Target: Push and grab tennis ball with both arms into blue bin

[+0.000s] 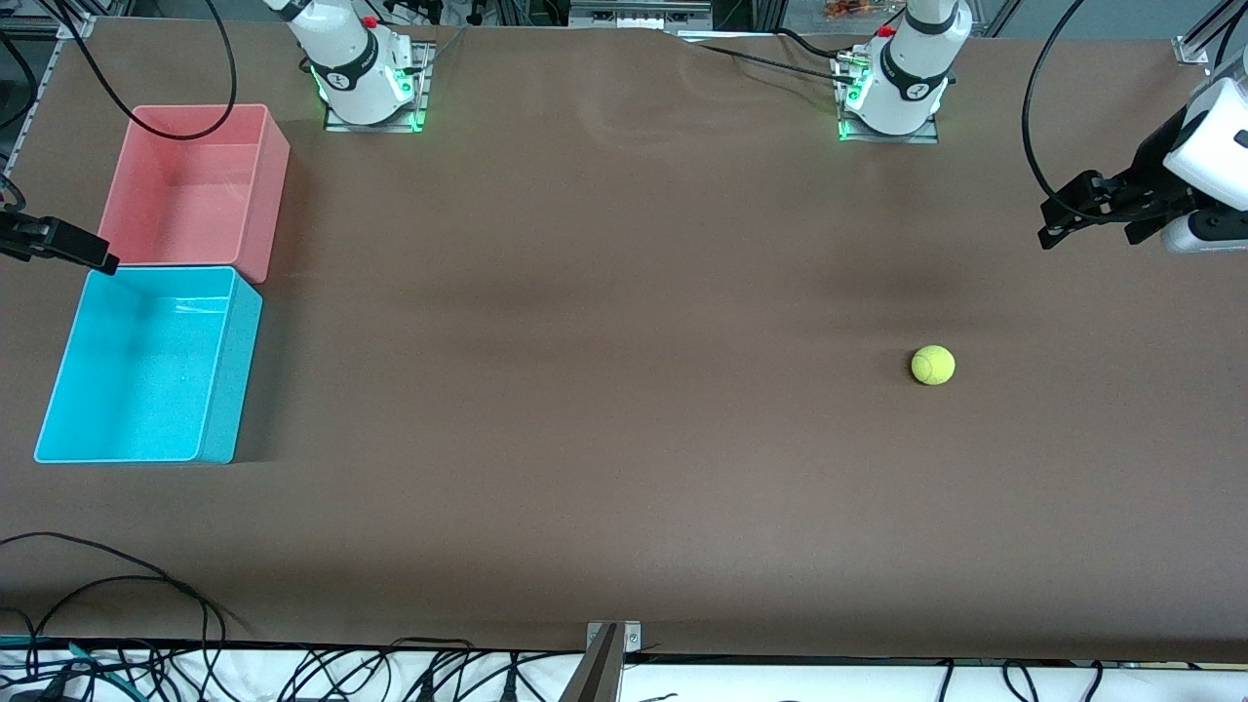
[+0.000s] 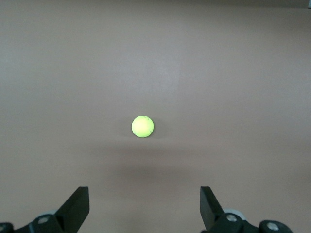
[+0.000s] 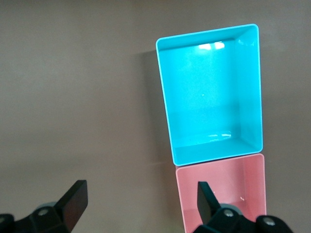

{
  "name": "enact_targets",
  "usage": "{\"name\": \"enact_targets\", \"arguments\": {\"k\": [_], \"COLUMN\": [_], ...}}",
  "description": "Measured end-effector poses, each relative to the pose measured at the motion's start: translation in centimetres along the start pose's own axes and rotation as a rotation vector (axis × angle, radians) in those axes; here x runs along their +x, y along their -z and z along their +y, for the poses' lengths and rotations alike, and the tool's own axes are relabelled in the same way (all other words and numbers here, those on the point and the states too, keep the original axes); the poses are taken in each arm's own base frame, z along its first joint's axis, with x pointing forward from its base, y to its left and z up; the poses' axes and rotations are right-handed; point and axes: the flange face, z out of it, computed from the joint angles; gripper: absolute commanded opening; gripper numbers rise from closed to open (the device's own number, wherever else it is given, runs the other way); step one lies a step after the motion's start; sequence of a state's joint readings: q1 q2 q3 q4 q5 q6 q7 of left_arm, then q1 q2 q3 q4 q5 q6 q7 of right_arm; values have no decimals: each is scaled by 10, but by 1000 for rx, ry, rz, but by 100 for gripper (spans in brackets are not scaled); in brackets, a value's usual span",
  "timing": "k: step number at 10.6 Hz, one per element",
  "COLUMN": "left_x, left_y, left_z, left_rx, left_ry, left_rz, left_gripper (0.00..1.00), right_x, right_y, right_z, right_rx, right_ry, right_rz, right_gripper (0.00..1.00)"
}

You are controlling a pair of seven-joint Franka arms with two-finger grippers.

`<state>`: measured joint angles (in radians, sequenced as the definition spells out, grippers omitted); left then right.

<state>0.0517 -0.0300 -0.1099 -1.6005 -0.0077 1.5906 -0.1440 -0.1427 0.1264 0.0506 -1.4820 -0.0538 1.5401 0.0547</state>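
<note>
The tennis ball is a small, fuzzy yellow-green sphere lying alone on the brown table, toward the left arm's end and nearer the front camera than the left arm's base. Nothing touches it. In the left wrist view the tennis ball shows a faint curved seam and a soft shadow on the cloth.

The left gripper hangs in the air over the table's edge at the left arm's end, well apart from the ball; the left wrist view shows its fingers spread wide with bare table between them.

The blue bin sits at the right arm's end, its wall touching the pink bin, which lies farther from the front camera. Both tubs hold nothing. The right gripper hovers over the seam where the two tubs meet. The right wrist view looks straight down into the blue bin and part of the pink bin, showing a glossy glare on the cyan floor, and the right gripper's fingers stand wide apart.

A broad stretch of bare brown table runs between ball and bins. Loose black cables trail along the table's edge nearest the front camera.
</note>
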Motion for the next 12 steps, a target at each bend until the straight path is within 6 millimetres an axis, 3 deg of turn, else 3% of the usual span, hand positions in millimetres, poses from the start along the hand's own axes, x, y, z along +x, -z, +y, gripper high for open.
{"name": "enact_targets", "arguments": {"k": [12], "left_x": [-1], "left_y": [2], "left_z": [5], "left_rx": [-1], "left_ry": [-9], "left_rz": [4], "left_gripper": [100], "right_x": [7], "right_y": [-11], "right_z": [2], "right_rx": [-31], "right_ry": [2], "right_rz": [-16], "right_gripper": [100]}}
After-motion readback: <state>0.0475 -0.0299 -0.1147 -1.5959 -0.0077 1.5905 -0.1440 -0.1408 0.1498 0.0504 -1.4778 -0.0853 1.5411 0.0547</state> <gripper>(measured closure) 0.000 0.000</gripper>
